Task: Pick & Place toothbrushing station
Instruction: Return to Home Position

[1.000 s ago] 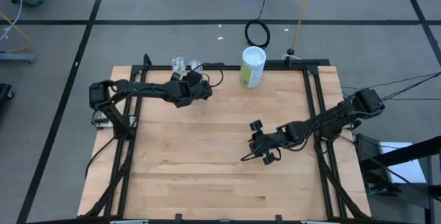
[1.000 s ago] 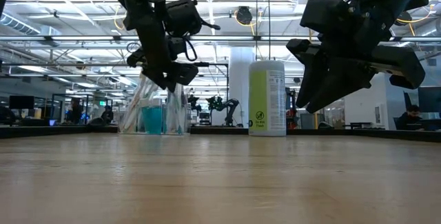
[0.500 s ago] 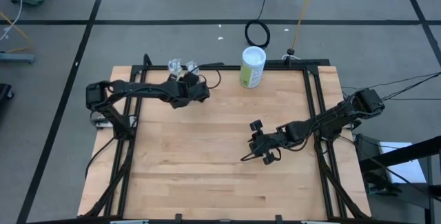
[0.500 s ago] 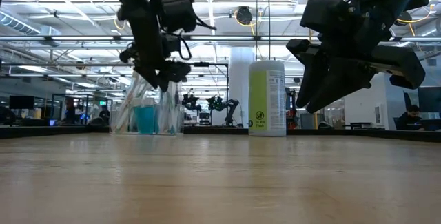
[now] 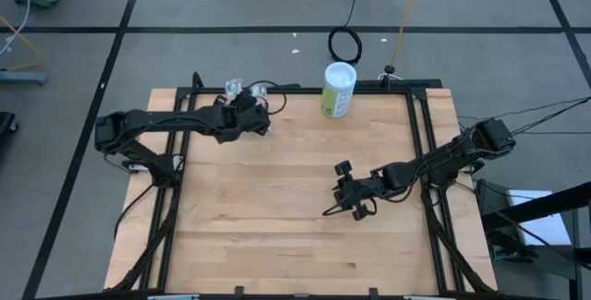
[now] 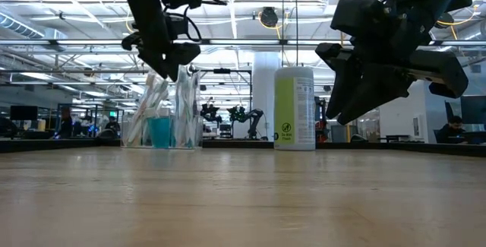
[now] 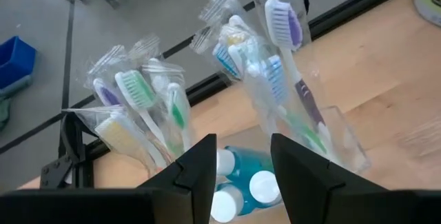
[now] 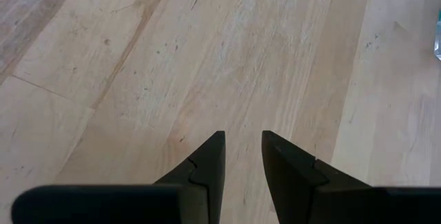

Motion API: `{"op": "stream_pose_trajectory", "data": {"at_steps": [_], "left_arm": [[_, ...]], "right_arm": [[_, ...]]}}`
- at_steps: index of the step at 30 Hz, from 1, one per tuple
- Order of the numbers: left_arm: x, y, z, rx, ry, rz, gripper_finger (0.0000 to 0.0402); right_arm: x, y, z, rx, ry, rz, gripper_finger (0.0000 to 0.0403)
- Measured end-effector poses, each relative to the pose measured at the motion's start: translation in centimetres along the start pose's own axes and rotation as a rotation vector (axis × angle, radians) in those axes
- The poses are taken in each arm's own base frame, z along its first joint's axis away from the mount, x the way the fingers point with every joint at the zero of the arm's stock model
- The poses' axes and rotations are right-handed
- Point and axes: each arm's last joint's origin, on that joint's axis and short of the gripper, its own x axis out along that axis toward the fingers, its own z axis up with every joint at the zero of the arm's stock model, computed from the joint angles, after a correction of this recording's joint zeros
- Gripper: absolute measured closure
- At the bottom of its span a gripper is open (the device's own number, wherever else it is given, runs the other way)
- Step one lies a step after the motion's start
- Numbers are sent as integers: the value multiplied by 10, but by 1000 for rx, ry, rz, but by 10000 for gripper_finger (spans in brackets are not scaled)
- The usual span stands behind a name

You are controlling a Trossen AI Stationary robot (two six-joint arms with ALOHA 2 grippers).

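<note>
The left gripper point(image 5: 253, 121) has pulled back toward the table's left edge since 1 second ago, and the arm's elbow now hangs past the table's left side. In the low view it point(image 6: 168, 63) has risen: earlier it overlapped the clear holder point(image 6: 163, 122), now its fingers end just above the brush heads. Its claw is released, and the left wrist view shows a bare gap between the 2 dark fingers point(image 7: 198, 172).

The holder point(image 5: 243, 89) has shifted slightly to the left. It stands upright at the table's point(image 5: 277, 235) back-left edge, just behind the left gripper and well left of the white-and-green canister point(image 5: 338, 90). Wrapped toothbrushes point(image 7: 148, 103) fan out of it in 2 bunches, with blue toothpaste tubes point(image 7: 242, 181) between them.

The right gripper point(image 5: 349, 200) hangs where it was, right of the table's middle and above bare wood. Its fingers point(image 8: 207, 165) are slightly parted and hold nothing.

From above, the left gripper covers part of the holder, and only glints of wrapper show. In the left wrist view the fingers hide the holder's base and the lower tubes, and the crinkled wrappers overlap so that the brushes cannot be counted. In the low view the picture's top edge cuts off both arms, and the right gripper point(image 6: 357, 95) shows only as a dark mass beside the canister point(image 6: 295, 108).
</note>
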Motion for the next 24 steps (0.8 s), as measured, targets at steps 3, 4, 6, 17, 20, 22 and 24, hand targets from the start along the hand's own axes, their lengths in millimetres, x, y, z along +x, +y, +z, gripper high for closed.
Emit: {"op": "stream_pose_trajectory", "data": {"at_steps": [3,4,6,17,20,22,24], "left_arm": [[-1,1,1,-4,-4,-4,256],[-2,1,1,-1,-5,-4,256],[-2,1,1,21,-5,-4,256],[-18,1,-1,47,50,-168,256],[-34,11,2,31,16,-203,256],[-47,19,2,44,-12,-225,256],[-61,28,3,70,-51,-255,256]], "right_arm": [[0,0,0,0,0,0,316],[0,0,0,0,0,0,316],[0,0,0,0,0,0,316],[0,0,0,3,3,0,316],[-12,1,-1,26,6,8,316],[-28,-1,0,58,-13,10,316],[-46,-2,-3,124,-21,17,316]]}}
